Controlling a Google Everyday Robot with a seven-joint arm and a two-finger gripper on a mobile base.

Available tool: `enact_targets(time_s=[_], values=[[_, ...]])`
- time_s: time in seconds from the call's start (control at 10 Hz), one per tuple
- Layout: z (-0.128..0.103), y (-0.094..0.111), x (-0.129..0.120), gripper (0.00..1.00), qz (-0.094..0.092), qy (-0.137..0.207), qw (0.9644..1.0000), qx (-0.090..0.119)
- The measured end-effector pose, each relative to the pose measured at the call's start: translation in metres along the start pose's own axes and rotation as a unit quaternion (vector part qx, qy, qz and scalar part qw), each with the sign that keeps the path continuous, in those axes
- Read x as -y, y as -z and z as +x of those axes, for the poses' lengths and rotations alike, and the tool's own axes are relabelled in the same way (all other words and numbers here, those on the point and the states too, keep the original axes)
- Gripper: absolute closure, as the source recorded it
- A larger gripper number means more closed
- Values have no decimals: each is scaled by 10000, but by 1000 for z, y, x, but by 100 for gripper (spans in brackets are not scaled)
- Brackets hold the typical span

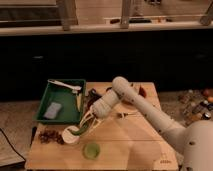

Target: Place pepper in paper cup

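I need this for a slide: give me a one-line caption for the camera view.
Robot gripper holds a green pepper over the white paper cup on a wooden table, beside a green tray.

Green tray [65, 102], light-green cup [91, 149] near gripper [81, 128]

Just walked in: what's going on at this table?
The robot's arm reaches across the wooden table, its gripper at the white paper cup. The green pepper lies at the gripper's tip, over the cup's rim; whether it is released I cannot tell. A light-green cup stands nearby.
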Motion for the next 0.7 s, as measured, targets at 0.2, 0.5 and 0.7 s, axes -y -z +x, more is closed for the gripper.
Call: enact_targets(time_s=[0.2,0.5,0.7], values=[[-1,-11,6,100,-121,9,9999,53],[-2,-32,19,100,-353,36,9993,107],[-2,-46,29,100,-514,62,9985,159]])
